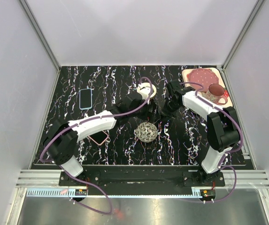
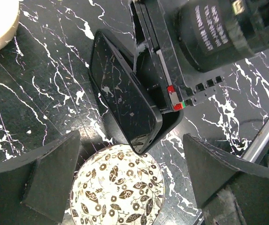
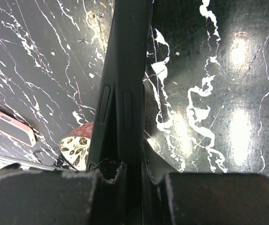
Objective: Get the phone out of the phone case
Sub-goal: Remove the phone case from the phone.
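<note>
A black phone (image 2: 120, 93) sits partly peeled out of its black case (image 2: 172, 123), held on edge above the table. In the top view the pair (image 1: 156, 112) is between the two grippers. My right gripper (image 3: 134, 171) is shut on the case (image 3: 133, 93), and the phone (image 3: 107, 93) gapes away from it on the left side. My left gripper (image 2: 134, 180) is open, its fingers (image 2: 54, 178) spread on either side just below the phone's lower corner, touching nothing. In the top view the left gripper (image 1: 148, 110) faces the right gripper (image 1: 166, 108).
A leaf-patterned bowl (image 1: 146, 131) sits right under the phone. A pink phone (image 1: 99, 137) lies beside the left arm and a blue one (image 1: 86, 99) at the far left. A white disc (image 1: 147, 89) lies behind, and a pink tray (image 1: 195, 75) with a mug (image 1: 216, 93) is at the back right.
</note>
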Action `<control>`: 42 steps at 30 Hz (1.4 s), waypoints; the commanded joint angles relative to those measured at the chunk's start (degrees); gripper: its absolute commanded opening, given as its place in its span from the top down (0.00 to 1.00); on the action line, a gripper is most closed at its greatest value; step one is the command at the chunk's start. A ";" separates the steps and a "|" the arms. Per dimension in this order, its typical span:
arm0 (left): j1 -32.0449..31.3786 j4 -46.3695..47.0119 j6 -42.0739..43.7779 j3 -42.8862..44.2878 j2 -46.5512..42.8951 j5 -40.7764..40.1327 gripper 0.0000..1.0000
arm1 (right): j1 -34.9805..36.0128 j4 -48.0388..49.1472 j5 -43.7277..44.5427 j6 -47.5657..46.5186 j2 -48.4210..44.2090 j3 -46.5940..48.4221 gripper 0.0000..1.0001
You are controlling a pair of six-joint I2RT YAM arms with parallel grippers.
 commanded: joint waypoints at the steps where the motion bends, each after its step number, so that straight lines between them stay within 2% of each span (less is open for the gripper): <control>1: -0.87 2.85 2.35 2.16 1.75 -3.04 0.09 | 0.61 -3.40 -2.57 1.39 -1.58 5.33 1.00; 6: -1.31 3.19 1.21 2.08 2.02 -3.22 0.15 | 0.61 -4.81 -1.33 1.83 -2.29 6.74 1.00; 10: -2.28 2.85 1.74 1.82 1.93 -7.42 0.19 | 0.61 -4.81 -1.68 2.01 -2.29 6.92 1.00; 16: -2.28 4.34 1.91 0.50 -0.79 -8.32 0.19 | 0.61 -4.81 -1.86 1.30 -1.85 6.13 1.00; 21: -2.45 3.11 2.53 2.25 -1.67 -13.14 0.19 | 0.61 -4.54 -1.60 1.21 -2.02 5.51 1.00; 27: -3.51 0.04 4.46 5.85 2.10 -15.08 0.21 | 0.61 -4.02 -1.95 1.39 -2.20 5.86 1.00; 33: -5.97 -1.46 4.92 6.65 3.42 -20.53 0.21 | 0.61 -4.02 -2.56 1.48 -2.81 6.65 1.00; 42: -6.41 -5.33 5.34 8.85 6.24 -21.23 0.29 | 0.52 -4.10 -3.62 1.04 -4.66 7.71 1.00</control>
